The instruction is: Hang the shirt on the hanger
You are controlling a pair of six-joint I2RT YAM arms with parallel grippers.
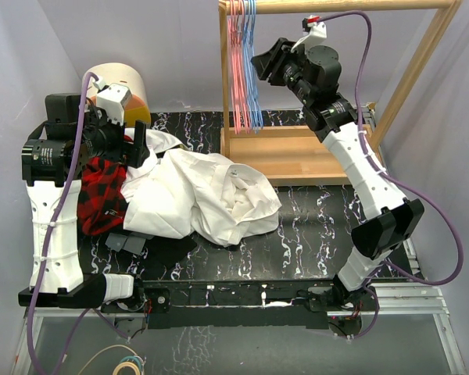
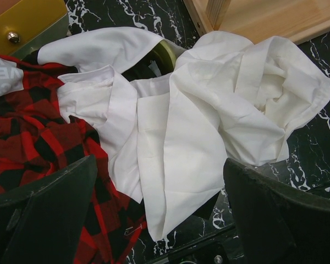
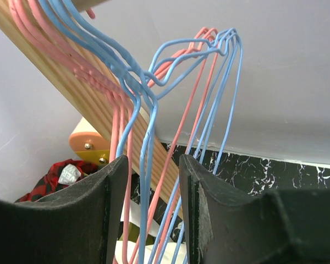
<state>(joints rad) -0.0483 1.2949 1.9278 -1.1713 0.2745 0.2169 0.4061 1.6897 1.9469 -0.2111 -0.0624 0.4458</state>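
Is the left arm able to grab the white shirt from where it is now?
Probably yes. The left arm hangs right over the shirt with its jaws wide open, and nothing lies on top of the shirt. The plaid cloth touches its edge, so a grab might catch that too.

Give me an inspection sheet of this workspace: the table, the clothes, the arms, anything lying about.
Surface: black marbled table, partly covered by clothes.
Job's things: white shirt crumpled in a heap, on no hanger; light-blue hangers hanging on the wooden rack.
Clutter: red-and-black plaid garment against the shirt; pink hangers beside the blue ones; cream-and-yellow round object at back left.
Jaws: left jaws wide open above the shirt, holding nothing; right jaws up at the rack, hanger wires running between them, not visibly pinched.
Cables: purple cable looping along each arm.
Surroundings: plain pale walls.
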